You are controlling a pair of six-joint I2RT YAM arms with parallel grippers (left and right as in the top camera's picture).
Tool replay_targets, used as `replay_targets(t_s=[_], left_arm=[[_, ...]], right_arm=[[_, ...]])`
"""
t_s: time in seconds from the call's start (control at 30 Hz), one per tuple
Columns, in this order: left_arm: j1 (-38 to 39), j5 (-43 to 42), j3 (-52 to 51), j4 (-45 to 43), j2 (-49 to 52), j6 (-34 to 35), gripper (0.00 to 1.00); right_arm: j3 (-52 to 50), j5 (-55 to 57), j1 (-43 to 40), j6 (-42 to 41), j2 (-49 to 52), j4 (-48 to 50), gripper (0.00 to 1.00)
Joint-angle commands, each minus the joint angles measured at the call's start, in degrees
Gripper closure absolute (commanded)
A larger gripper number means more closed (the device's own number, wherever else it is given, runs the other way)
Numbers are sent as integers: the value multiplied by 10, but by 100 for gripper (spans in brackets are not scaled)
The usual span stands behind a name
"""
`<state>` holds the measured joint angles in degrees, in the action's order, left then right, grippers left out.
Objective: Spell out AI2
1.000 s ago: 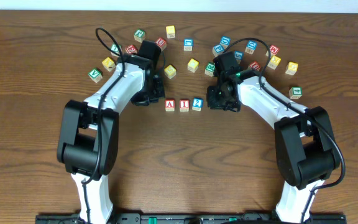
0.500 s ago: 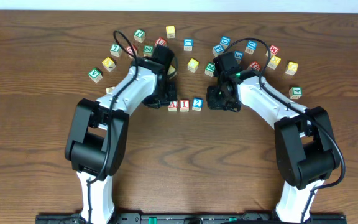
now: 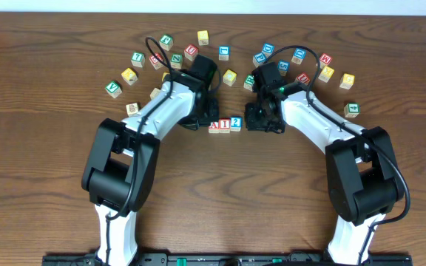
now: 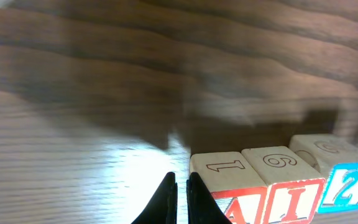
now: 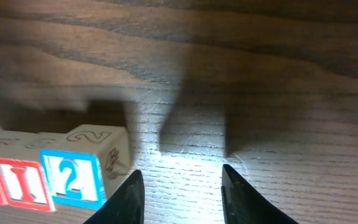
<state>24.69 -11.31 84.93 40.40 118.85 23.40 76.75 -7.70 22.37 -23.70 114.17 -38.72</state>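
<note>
Three cubes stand in a touching row mid-table: the red-framed A cube (image 3: 214, 126) (image 4: 241, 208), the red-framed I cube (image 3: 224, 125) (image 4: 294, 199) (image 5: 20, 183) and the blue-framed 2 cube (image 3: 235, 123) (image 4: 353, 186) (image 5: 73, 177). My left gripper (image 3: 202, 123) (image 4: 182, 182) is shut and empty, its tips low on the table right against the A cube's left side. My right gripper (image 3: 254, 121) (image 5: 182, 176) stands open just right of the 2 cube, with only bare table between its fingers; its left finger is close beside the cube.
Several other letter cubes lie in an arc behind both arms, among them a yellow one (image 3: 230, 77), a green-framed one (image 3: 113, 89) at far left and one (image 3: 352, 109) at far right. Bare wood table (image 3: 220, 192) lies in front of the row.
My left arm has swept right with its shut gripper, sliding the A and I cubes up against the 2 cube. The right gripper's jaws have spread a little wider in place.
</note>
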Motion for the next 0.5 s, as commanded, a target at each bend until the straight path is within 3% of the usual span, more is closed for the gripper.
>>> replay_targets(t_s=[0.0,0.3,0.47], left_arm=[[11,-3,-4,-3,8,33,92],[11,-3,-4,-20,8,37,92],[11,-3,-4,-30,8,37,92]], right_arm=[[-4,6,3,0,1,-3,65],[1,-4,-5,32,0,-8,63],[26,0,-20,36,0,-7,78]])
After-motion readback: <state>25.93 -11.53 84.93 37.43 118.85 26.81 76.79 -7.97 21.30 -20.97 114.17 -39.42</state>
